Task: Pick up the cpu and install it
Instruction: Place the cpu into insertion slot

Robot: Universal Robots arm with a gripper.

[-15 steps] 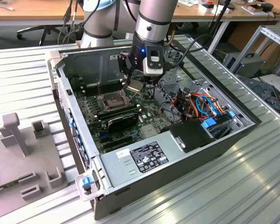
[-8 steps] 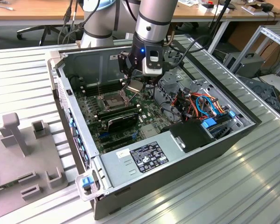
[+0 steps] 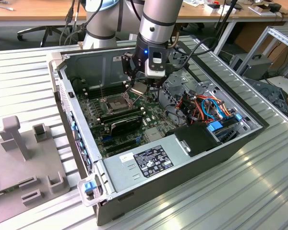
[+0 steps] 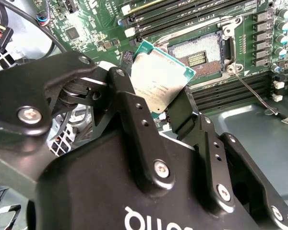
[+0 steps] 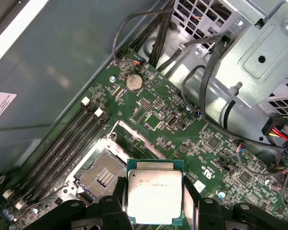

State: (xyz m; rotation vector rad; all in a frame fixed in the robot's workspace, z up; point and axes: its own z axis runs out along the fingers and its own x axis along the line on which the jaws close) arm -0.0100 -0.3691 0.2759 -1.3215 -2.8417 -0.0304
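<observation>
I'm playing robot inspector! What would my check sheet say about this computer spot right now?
Surface: ribbed metal table carrying an open computer case.
Job's things: cpu held over the motherboard, near the open, empty socket; not seated.
Clutter: grey fixture blocks at the exterior view's left.
Grippers: gripper shut on the cpu's edges.
Cables: orange and blue wires inside the case.
Surroundings: wooden desk and office chair behind.
</observation>
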